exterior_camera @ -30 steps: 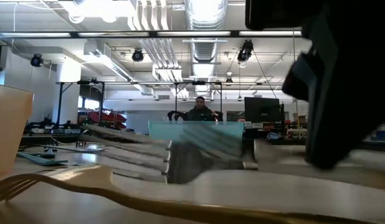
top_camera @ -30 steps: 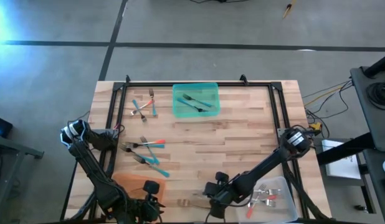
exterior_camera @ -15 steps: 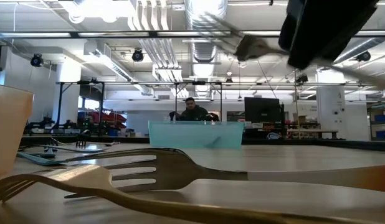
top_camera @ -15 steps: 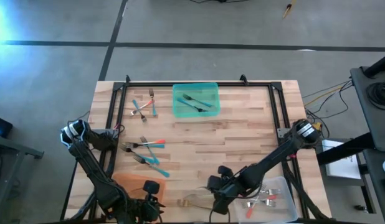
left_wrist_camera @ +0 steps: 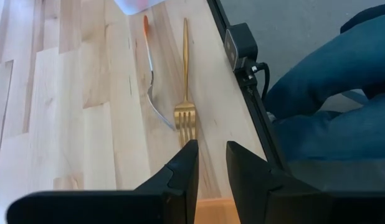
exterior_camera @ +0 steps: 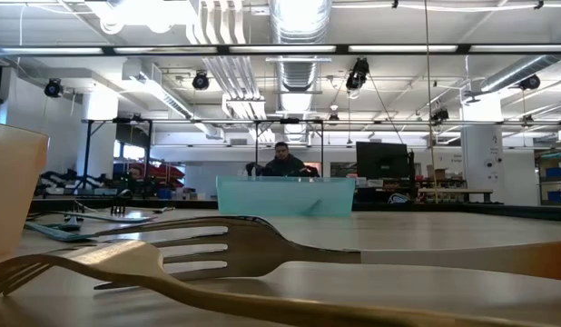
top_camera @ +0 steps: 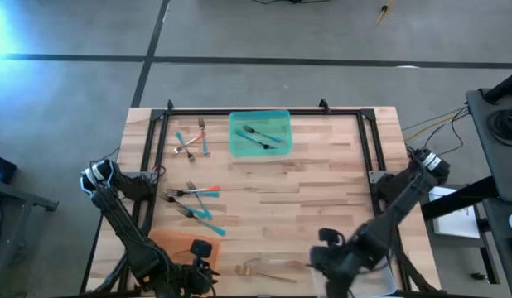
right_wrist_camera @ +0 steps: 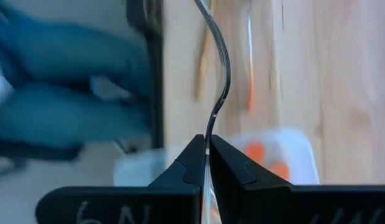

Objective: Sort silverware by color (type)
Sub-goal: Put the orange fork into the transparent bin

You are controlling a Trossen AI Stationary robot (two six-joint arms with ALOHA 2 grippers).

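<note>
Silverware is lying scattered over the wooden tabletop, with part of it sitting in trays. Two dark-tined pieces with teal handles are resting inside the teal tray at the far edge. A small cluster of teal- and coral-handled forks is lying crossed near the far left corner, and a second group of forks, one coral-handled and the others teal-handled, is lying closer to the left arm. A gold fork is lying flat at the near edge, and a coral-handled utensil is lying just beside it, its silver end meeting the gold tines.

The right hand is hanging over the near right corner of the tabletop, fingers clenched on a slim silver fork, whose curved tines are sticking out ahead of the fingertips. Beneath it, blurred, the clear tray with coral-handled pieces is showing.

The left hand is waiting at the near left corner next to the orange tray, its fingers standing slightly apart and grasping nothing, pointing toward the gold fork.

In the low view, a person is sitting far behind the teal tray.
</note>
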